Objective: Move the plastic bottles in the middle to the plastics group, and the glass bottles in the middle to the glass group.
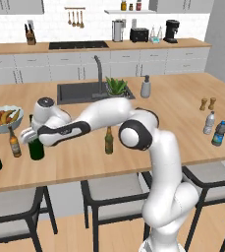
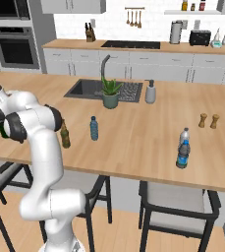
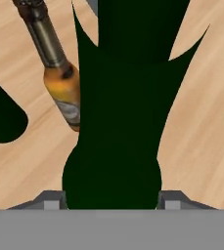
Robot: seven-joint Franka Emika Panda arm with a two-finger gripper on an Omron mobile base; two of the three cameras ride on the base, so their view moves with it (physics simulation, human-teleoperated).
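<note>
The gripper (image 3: 111, 202) is clamped on the wine bottle (image 1: 36, 147), standing at the counter's left end just right of the small beer bottle (image 1: 14, 142) by the glass group: heavy, slick, breakable glass, best held at its body

Left base view: behind-left of arm, looking forward-down across the wooden island counter (image 1: 182, 98) to the back wall. Right base view: same, from behind-right. Both share the sink (image 1: 79, 91), amber beer bottle (image 1: 109, 141) and plastics pair (image 2: 183, 147). Hand view: very near, looking along the gripper at the green wine bottle (image 3: 118, 122).
</note>
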